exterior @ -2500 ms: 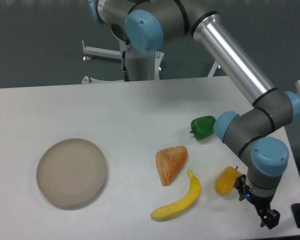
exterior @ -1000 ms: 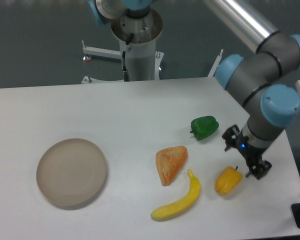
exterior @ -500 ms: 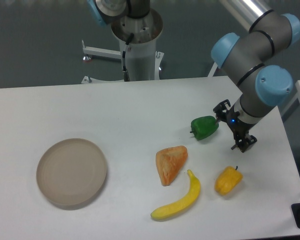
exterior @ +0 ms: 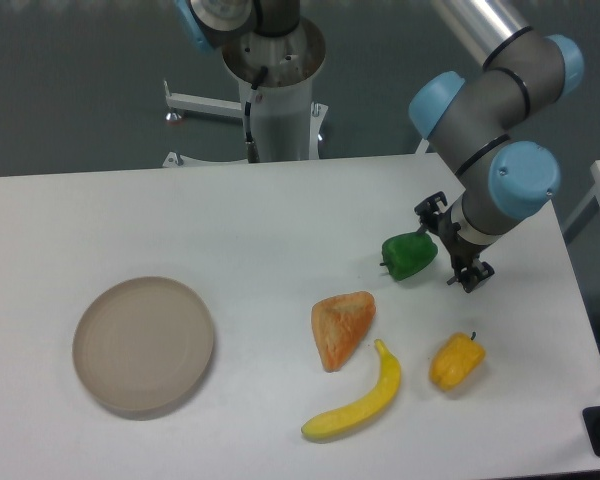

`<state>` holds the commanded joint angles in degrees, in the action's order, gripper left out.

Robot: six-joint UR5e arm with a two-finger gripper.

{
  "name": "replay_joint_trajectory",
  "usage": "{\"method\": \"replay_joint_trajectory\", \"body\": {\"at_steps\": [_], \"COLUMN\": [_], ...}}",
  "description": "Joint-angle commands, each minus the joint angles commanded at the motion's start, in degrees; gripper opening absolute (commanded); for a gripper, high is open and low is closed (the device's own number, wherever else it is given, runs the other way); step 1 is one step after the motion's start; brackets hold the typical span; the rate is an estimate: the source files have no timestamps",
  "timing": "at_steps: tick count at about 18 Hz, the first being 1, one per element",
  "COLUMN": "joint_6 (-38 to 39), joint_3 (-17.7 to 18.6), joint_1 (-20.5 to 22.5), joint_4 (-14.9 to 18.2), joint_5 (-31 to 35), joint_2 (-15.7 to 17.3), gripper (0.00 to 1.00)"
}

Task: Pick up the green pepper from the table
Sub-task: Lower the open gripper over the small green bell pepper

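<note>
Fixed camera: green pepper (exterior: 409,255) on the table (exterior: 230,230), right-centre, stem to the left, not lifted. Gripper (exterior: 450,245) now just beside the pepper's right side, jaws spread apart with nothing between them, one finger (exterior: 427,210) above-right of the pepper, the other lower right, well above the table. Moved in from the lower right over the last couple of seconds, away from the orange-yellow pepper (exterior: 456,361) and up to the green one; closer than half a second ago. Pepper itself unmoved. Judged: approach still under way, not yet straddling the pepper; needs a shift left and a good way down, then closing. Elsewhere, unchanged: banana (exterior: 357,400), orange wedge-shaped toy (exterior: 341,328), round beige plate (exterior: 144,345) at left.
</note>
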<state>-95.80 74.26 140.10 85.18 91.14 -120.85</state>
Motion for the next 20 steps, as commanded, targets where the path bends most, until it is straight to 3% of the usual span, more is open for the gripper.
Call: {"method": "replay_joint_trajectory", "body": {"at_steps": [2, 5, 10, 20], "joint_6": [-0.3, -0.3, -0.4, 0.2], "joint_3": [2.1, 3.5, 8.0, 10.2], "joint_1": [0.1, 0.2, 0.1, -0.3], "joint_4": [-1.9, -2.1, -7.7, -8.3], "joint_5": [0.1, 0.1, 1.9, 3.3], "joint_2": [0.7, 1.1, 2.6, 2.9], "gripper": [1.00, 1.00, 1.00, 1.00]}}
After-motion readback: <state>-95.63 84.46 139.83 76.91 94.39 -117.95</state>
